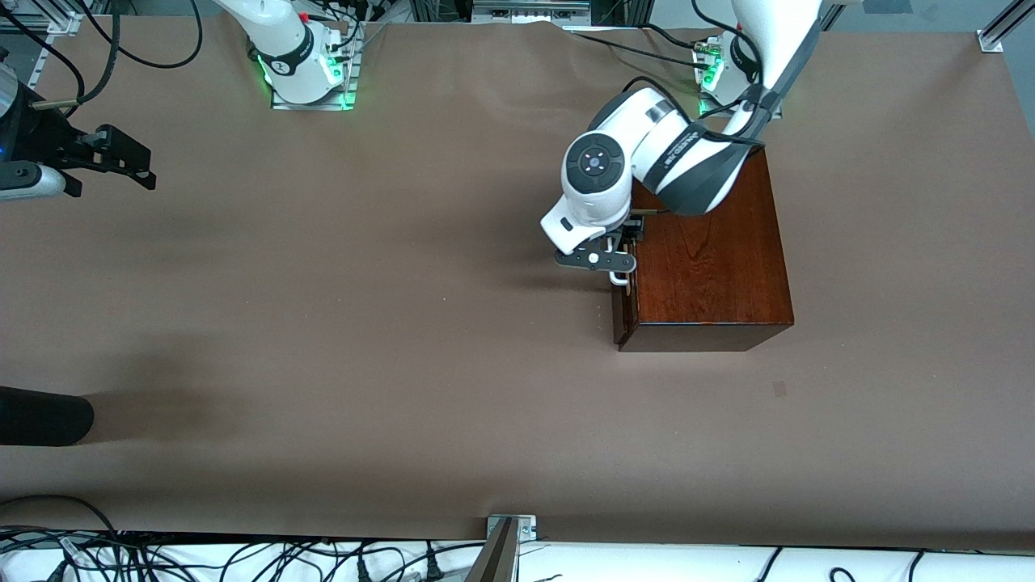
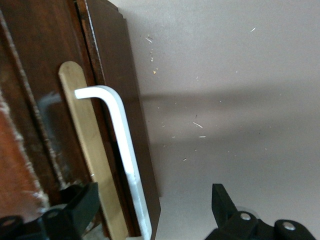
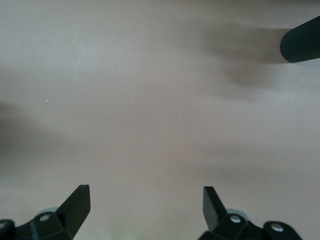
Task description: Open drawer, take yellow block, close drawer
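Note:
The dark reddish-brown wooden box stands toward the left arm's end of the table. Its drawer faces the right arm's end and is pulled out a crack. A strip of pale wood on its front shows in the left wrist view. My left gripper is open, low over the white bar handle. In the left wrist view the handle runs between its spread fingers, and my left gripper has not closed on it. The yellow block is hidden. My right gripper waits open above the table at the right arm's end, and is empty.
A black cylinder pokes in over the table at the right arm's end, nearer the front camera; it also shows in the right wrist view. Brown paper covers the table. Cables run along the table's near edge.

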{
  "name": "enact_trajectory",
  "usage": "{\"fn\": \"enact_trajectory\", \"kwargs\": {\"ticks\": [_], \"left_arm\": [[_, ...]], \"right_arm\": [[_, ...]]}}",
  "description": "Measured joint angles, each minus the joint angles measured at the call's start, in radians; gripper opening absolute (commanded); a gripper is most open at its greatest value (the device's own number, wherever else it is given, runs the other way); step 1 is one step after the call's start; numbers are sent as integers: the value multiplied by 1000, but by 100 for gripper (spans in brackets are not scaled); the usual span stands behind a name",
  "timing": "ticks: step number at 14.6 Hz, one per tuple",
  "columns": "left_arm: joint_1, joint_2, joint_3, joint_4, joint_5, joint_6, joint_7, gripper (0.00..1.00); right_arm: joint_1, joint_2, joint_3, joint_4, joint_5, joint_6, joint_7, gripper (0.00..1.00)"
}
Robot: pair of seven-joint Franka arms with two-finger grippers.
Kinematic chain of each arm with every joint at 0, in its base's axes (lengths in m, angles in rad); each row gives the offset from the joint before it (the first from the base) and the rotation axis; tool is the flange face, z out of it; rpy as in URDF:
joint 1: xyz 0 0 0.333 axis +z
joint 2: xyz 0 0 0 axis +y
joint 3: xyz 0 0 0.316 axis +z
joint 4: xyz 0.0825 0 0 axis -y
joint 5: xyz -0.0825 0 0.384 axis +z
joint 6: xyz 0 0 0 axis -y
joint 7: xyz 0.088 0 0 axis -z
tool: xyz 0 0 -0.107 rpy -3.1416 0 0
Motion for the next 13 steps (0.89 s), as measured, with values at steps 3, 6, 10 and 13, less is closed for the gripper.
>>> {"fn": "enact_trajectory", "kwargs": {"ticks": [3, 6, 10, 13], "left_arm": [[-22, 20, 0, -4, 21, 9, -35, 100], [-39, 35, 0, -4, 51, 14, -54, 100], [-43, 46, 0, -5, 54, 14, -59, 100], [-46, 55, 0, -5, 58, 14, -61, 100]], "right_arm": [[0, 0, 0, 0, 0, 0, 0, 100], [0, 0, 0, 0, 0, 0, 0, 100], [0, 0, 0, 0, 0, 0, 0, 100], [0, 0, 0, 0, 0, 0, 0, 100]]}}
